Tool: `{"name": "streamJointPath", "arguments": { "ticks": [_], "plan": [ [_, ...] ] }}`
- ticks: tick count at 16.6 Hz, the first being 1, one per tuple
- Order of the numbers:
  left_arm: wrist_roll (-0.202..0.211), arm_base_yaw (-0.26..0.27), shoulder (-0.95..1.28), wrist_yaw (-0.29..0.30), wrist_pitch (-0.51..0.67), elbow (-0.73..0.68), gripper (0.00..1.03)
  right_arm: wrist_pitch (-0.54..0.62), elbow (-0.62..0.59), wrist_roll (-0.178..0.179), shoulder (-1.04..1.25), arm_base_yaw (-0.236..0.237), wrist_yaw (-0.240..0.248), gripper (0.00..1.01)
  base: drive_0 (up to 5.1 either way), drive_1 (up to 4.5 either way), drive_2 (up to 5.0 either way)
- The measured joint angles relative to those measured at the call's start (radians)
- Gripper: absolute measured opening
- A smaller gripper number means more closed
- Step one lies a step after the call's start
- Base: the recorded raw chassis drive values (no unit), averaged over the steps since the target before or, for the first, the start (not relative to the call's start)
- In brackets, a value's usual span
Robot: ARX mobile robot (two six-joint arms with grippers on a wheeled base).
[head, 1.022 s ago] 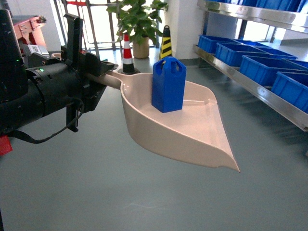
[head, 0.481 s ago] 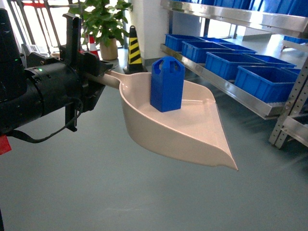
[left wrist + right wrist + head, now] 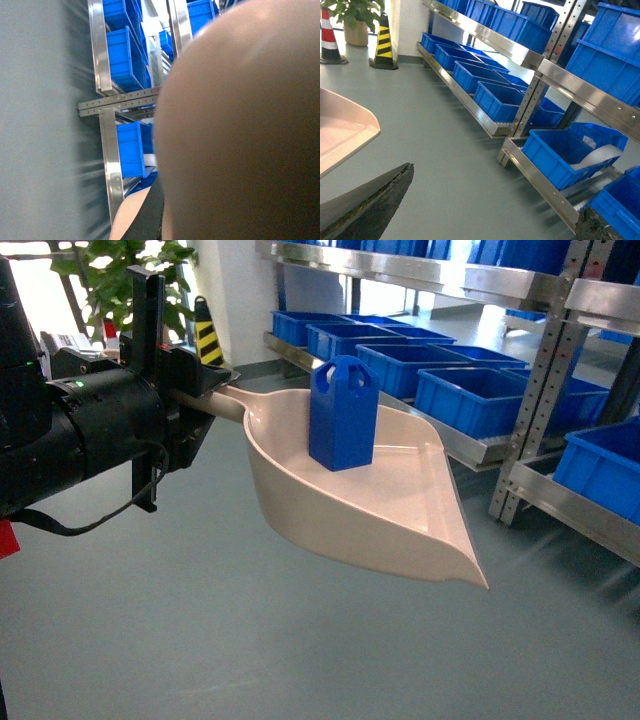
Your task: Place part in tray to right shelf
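Right now the left gripper [image 3: 195, 375] is clenched on the long thin handle of the pale beige plastic dustpan-shaped tray [image 3: 400, 530], carrying it clear of the grey floor [image 3: 200, 640]. The tray's long axis runs away from the gripper, forward and to its right, ending in a pointed lip at the far end. Standing upright in the tray's deep end — the end nearest the gripper, just beyond where handle meets scoop — is the small bright blue plastic part [image 3: 343, 415] with arched loops on top, resting on the tray's bottom.

Off to the right of tray and gripper, well apart from both, stands the stainless-steel right shelf [image 3: 470, 445] with its shiny front rail, bearing large blue plastic crates [image 3: 470, 400]. The tray's tip points roughly toward it, so the coming move, as I judge it, is a carry rightward and forward, kept level lest the tall part topple.

The right gripper [image 3: 485, 220] shows only two dark fingertips spread wide apart, holding nothing — the left arm alone has the load.
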Motion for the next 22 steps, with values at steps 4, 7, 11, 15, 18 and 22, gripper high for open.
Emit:
{"name": "streamJointPath", "arguments": {
  "ticks": [4,7,11,15,18,22],
  "plan": [
    [0.000,-0.001,0.000,0.000,-0.001,0.000,0.15,0.000,0.000,0.000,0.000,0.000,0.000,0.98,-1.7,-1.65,-1.7],
    [0.000,-0.001,0.000,0.000,-0.001,0.000,0.15,0.000,0.000,0.000,0.000,0.000,0.000,0.98,-1.7,-1.65,-1.7],
    [0.000,0.001,0.000,0.000,-0.001,0.000,0.15,0.000,0.000,0.000,0.000,0.000,0.000,0.98,-1.7,-1.65,-1.7],
    [0.000,0.001,0.000,0.000,-0.001,0.000,0.15,0.000,0.000,0.000,0.000,0.000,0.000,0.98,-1.7,-1.65,-1.7],
    [0.000,0.001,0.000,0.000,-0.001,0.000,0.15,0.000,0.000,0.000,0.000,0.000,0.000,0.98,-1.7,-1.65,-1.7],
    [0.000,0.001,0.000,0.000,-0.001,0.000,0.15,0.000,0.000,0.000,0.000,0.000,0.000,0.98,-1.7,-1.65,-1.7]
  ]
}}
